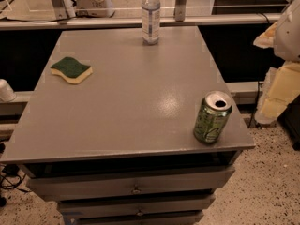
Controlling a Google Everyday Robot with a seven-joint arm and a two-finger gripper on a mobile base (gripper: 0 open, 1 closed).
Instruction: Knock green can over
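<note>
The green can point(213, 116) stands upright near the front right corner of the grey table point(126, 111). It is green with pale mottled print, and its silver top with a dark mouth hole faces up. My gripper is in view at the right edge, and nothing touches the can.
A clear plastic bottle point(151, 15) stands at the table's far edge. A green and yellow sponge point(71, 70) lies at the left. Drawers point(136, 189) sit under the tabletop. My white and yellowish gripper point(284, 64) is at the right edge.
</note>
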